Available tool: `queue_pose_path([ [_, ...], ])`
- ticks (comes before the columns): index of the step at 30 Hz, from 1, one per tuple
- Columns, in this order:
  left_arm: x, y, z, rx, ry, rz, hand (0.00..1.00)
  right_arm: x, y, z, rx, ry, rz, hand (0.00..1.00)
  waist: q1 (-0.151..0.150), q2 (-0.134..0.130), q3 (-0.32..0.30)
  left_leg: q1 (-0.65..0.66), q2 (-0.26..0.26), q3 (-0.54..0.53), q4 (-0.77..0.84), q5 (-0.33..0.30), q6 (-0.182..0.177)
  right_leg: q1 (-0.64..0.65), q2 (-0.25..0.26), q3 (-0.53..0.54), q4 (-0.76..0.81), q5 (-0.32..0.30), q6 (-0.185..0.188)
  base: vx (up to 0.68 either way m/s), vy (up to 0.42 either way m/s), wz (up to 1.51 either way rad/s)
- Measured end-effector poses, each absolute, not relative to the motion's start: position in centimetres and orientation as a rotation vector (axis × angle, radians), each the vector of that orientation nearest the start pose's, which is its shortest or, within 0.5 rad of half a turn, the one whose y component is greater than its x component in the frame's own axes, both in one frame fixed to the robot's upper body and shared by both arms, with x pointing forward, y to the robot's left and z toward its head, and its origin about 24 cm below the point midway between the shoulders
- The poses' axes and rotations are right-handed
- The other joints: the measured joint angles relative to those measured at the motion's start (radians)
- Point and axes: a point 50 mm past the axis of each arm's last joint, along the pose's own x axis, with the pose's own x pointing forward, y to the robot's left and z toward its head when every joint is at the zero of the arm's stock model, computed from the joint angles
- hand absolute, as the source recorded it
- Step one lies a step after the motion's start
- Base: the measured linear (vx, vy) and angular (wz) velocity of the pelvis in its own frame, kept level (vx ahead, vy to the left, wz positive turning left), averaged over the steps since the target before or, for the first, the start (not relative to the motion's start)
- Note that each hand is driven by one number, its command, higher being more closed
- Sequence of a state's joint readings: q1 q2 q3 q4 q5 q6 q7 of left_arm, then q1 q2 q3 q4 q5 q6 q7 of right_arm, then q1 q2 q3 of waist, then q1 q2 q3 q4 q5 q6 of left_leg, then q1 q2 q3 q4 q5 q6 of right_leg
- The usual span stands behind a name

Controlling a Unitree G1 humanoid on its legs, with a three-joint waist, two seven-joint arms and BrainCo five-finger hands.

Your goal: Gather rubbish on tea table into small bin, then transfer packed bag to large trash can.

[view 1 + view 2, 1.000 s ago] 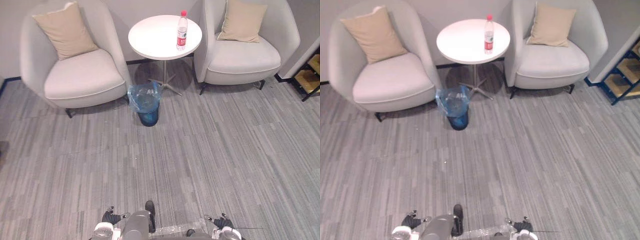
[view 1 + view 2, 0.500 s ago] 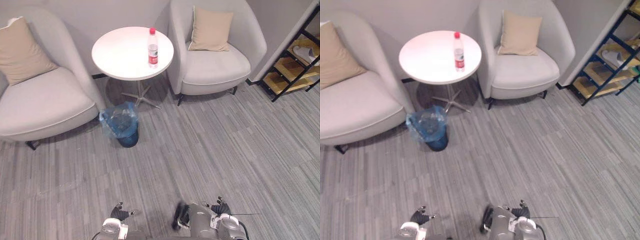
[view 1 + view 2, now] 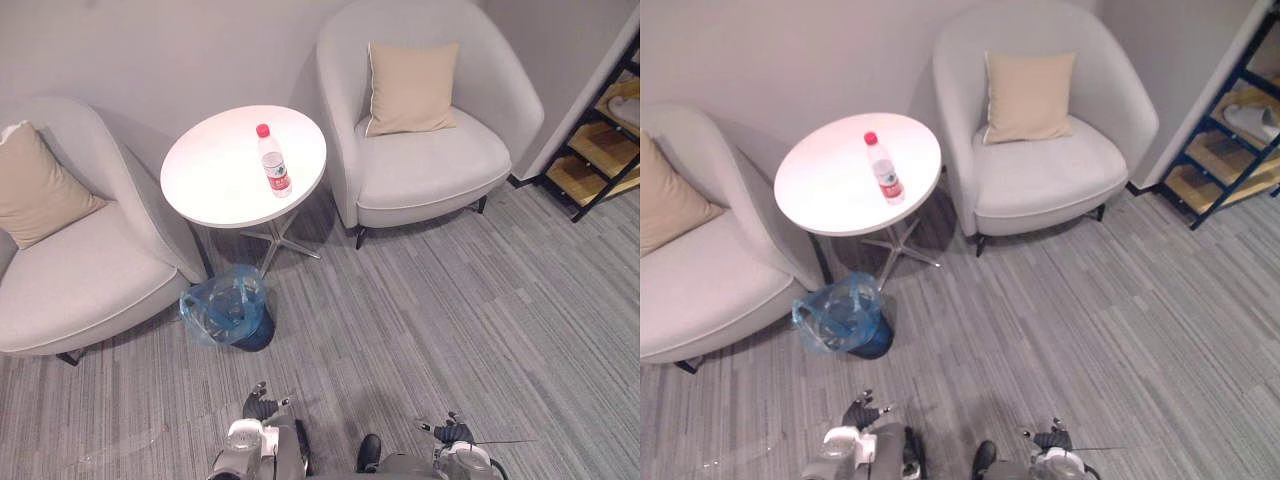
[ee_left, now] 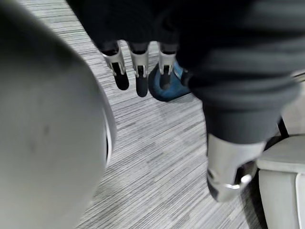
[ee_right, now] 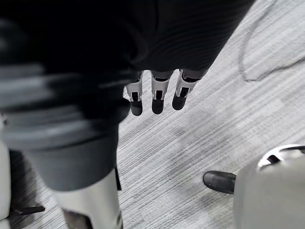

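The left hand hangs low over the floor. Its fingers are straight and a little apart. It holds nothing. Past the fingertips you can see part of the blue bin.

The right hand hangs low too, on the other side. Its fingers are also straight and loose, and it holds nothing. Under it is grey striped floor.

From the head, both hands show at the near edge, well apart from the table.

The bin stands on the floor, a bit in front of the left hand. It is dark blue, and a thin blue bag sits in it and folds out over the rim. The bin is just beside the left chair and near the foot of the table.

The table is round and white. It stands between the two chairs. The bottle stands upright on it, on the side closer to the right chair. The bottle is clear, with a red cap and a red label.

Each chair is pale grey and has a tan cushion leaning on its back. A dark shelf with wooden boards stands at the far right, just past the right chair.
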State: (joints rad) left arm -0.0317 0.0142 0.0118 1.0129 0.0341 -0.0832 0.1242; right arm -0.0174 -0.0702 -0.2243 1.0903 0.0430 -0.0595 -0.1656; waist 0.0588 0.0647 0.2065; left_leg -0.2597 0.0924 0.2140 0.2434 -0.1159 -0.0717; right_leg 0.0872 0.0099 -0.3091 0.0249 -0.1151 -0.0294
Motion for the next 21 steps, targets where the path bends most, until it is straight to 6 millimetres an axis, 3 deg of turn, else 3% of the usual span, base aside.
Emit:
queue_pose_path([
  [1,15.3,16.2,-14.3,0.1,0.897,0.111,0.0,12.4,-20.8,-15.3,0.012,1.012,-0.41,0.0,0.014,-0.006,-0.001,0.022,-0.016,-0.014,-0.046,0.102,0.02,0.009,-0.002,0.031,-0.001,-0.011,0.018,0.35,0.175,-0.5],
  [2,15.3,16.4,-14.3,0.102,0.898,0.116,0.0,12.3,-20.4,-15.4,0.02,1.022,-0.406,0.0,0.014,-0.015,-0.005,0.037,-0.031,-0.006,-0.052,0.109,0.051,0.017,-0.014,0.051,-0.001,-0.022,0.034,0.29,0.124,-0.43],
  [4,15.2,17.4,-14.3,0.12,0.902,0.131,0.0,12.0,-19.7,-15.7,0.038,1.039,-0.397,0.0,0.012,-0.064,-0.023,0.042,-0.055,0.026,-0.005,0.035,0.074,0.017,-0.06,0.066,0.043,-0.066,0.081,0.42,0.146,-0.23],
  [5,15.1,17.4,-14.4,0.123,0.906,0.131,0.0,11.9,-19.6,-15.7,0.04,1.041,-0.396,0.0,0.015,-0.067,-0.023,0.06,-0.054,0.037,0.02,-0.008,0.074,-0.001,-0.077,0.082,0.132,-0.098,0.109,0.46,0.187,-0.35],
  [7,14.7,17.5,-14.6,0.126,0.924,0.128,0.0,12.0,-19.9,-15.6,0.027,1.035,-0.389,0.0,0.016,-0.065,-0.034,0.129,-0.063,0.049,0.022,-0.068,0.08,-0.131,-0.134,0.102,0.498,-0.133,0.165,0.36,0.177,-0.35],
  [8,14.6,17.6,-14.6,0.129,0.928,0.127,0.0,12.0,-19.9,-15.6,0.02,1.032,-0.383,0.0,0.014,-0.068,-0.037,0.14,-0.068,0.048,0.021,-0.078,0.082,-0.166,-0.149,0.101,0.573,-0.131,0.176,0.36,0.142,0.07],
  [9,14.3,17.8,-14.8,0.151,0.946,0.108,0.0,11.8,-19.8,-15.5,0.012,1.024,-0.375,0.0,-0.001,-0.079,-0.041,0.186,-0.091,0.038,0.02,-0.102,0.088,-0.248,-0.204,0.092,0.787,-0.145,0.17,0.39,0.084,0.37],
  [10,14.2,17.7,-14.9,0.156,0.953,0.098,0.0,11.8,-19.9,-15.5,0.02,1.018,-0.387,0.0,-0.005,-0.085,-0.043,0.224,-0.1,0.025,0.018,-0.117,0.09,-0.277,-0.235,0.066,0.851,-0.162,0.154,0.42,0.054,0.5],
  [12,14.1,17.4,-14.9,0.136,0.957,0.1,0.0,11.9,-19.9,-15.4,0.021,1.013,-0.386,0.0,-0.009,-0.079,-0.045,0.287,-0.099,-0.006,-0.008,-0.12,0.091,-0.306,-0.258,0.017,0.841,-0.192,0.119,0.41,-0.019,0.54],
  [13,13.9,17.0,-15.0,0.125,0.961,0.097,0.0,12.1,-20.1,-15.3,0.02,1.002,-0.383,0.0,-0.013,-0.07,-0.046,0.32,-0.083,-0.038,-0.029,-0.12,0.091,-0.329,-0.243,-0.001,0.774,-0.204,0.097,0.48,-0.1,0.7],
  [15,13.9,16.8,-15.0,0.118,0.961,0.094,0.0,12.5,-20.3,-15.1,0.02,0.982,-0.381,0.0,-0.022,-0.056,-0.044,0.349,-0.053,-0.077,-0.054,-0.12,0.091,-0.37,-0.196,0.022,0.637,-0.196,0.096,0.4,-0.156,0.73],
  [16,13.7,16.8,-15.1,0.12,0.966,0.094,0.0,12.8,-20.2,-15.0,0.022,0.975,-0.373,0.0,-0.027,-0.055,-0.044,0.357,-0.038,-0.099,-0.059,-0.12,0.089,-0.391,-0.159,0.068,0.52,-0.153,0.095,0.4,-0.222,0.82],
  [18,13.4,17.3,-15.2,0.13,0.977,0.099,0.0,12.3,-20.1,-15.2,0.023,0.994,-0.371,0.0,-0.035,-0.083,-0.057,0.378,-0.045,-0.147,-0.056,-0.143,0.024,-0.379,-0.134,0.163,0.283,0.074,0.068,0.42,-0.259,0.78],
  [19,13.2,16.6,-15.4,0.114,0.995,0.093,0.0,12.8,-20.7,-15.0,0.009,0.981,-0.372,0.0,-0.035,-0.039,-0.055,0.396,-0.006,-0.174,-0.047,-0.164,-0.01,-0.368,-0.108,0.141,0.33,0.075,0.046,0.41,-0.245,0.55],
  [20,12.9,15.9,-15.6,0.088,1.006,0.09,0.0,12.5,-21.1,-15.0,-0.002,0.988,-0.377,0.0,-0.033,-0.013,-0.074,0.374,0.017,-0.18,-0.013,-0.157,-0.02,-0.351,-0.097,0.119,0.319,0.044,0.033,0.49,-0.293,0.45],
  [21,12.8,15.6,-15.6,0.073,1.007,0.095,0.0,12.4,-21.3,-15.1,0.001,0.993,-0.384,0.0,-0.036,-0.007,-0.072,0.354,0.026,-0.19,0.044,-0.157,-0.02,-0.332,-0.09,0.099,0.304,0.027,0.026,0.4,-0.221,0.52],
])
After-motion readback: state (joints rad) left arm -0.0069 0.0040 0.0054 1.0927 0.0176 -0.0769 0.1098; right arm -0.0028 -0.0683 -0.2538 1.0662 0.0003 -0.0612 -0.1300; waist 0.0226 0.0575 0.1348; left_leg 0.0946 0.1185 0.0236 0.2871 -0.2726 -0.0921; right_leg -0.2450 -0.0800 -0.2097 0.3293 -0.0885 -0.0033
